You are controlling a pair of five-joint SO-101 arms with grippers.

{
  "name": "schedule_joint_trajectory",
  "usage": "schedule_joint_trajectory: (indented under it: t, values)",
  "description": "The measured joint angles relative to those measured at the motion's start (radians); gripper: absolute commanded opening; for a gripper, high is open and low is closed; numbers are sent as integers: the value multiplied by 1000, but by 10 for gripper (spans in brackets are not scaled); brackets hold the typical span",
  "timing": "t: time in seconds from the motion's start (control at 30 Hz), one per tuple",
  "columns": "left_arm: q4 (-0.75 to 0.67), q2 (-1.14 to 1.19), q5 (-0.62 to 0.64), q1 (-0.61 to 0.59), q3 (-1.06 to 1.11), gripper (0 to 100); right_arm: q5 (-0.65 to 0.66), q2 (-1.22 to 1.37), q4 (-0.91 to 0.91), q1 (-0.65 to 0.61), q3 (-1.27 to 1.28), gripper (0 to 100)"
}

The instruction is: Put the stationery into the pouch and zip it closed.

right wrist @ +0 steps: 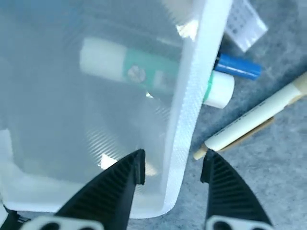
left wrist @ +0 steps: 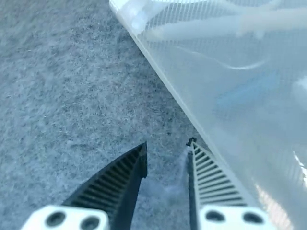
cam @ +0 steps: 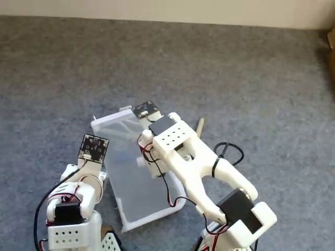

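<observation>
Ribbed right claw (right wrist: 175,155) straddles woven edge of translucent mesh pouch (right wrist: 96,120).

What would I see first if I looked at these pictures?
A see-through white pouch lies on the grey carpet. The right gripper hangs open over its edge, and a green-and-white tube shows through the mesh. A cream pen lies outside, beside it.

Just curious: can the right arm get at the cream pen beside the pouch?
Probably yes: the pen lies uncovered right beside the open right pincer, though the pouch edge sits between its jaws.
</observation>
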Motion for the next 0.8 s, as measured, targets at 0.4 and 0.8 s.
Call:
schedule_joint_trajectory:
  t: [0.4,0.8]
  values:
    - [0,0,0,2,0,143,-37,0,-84,-89,52,195]
    - [0,0,0,2,0,143,-38,0,-89,-48,54,195]
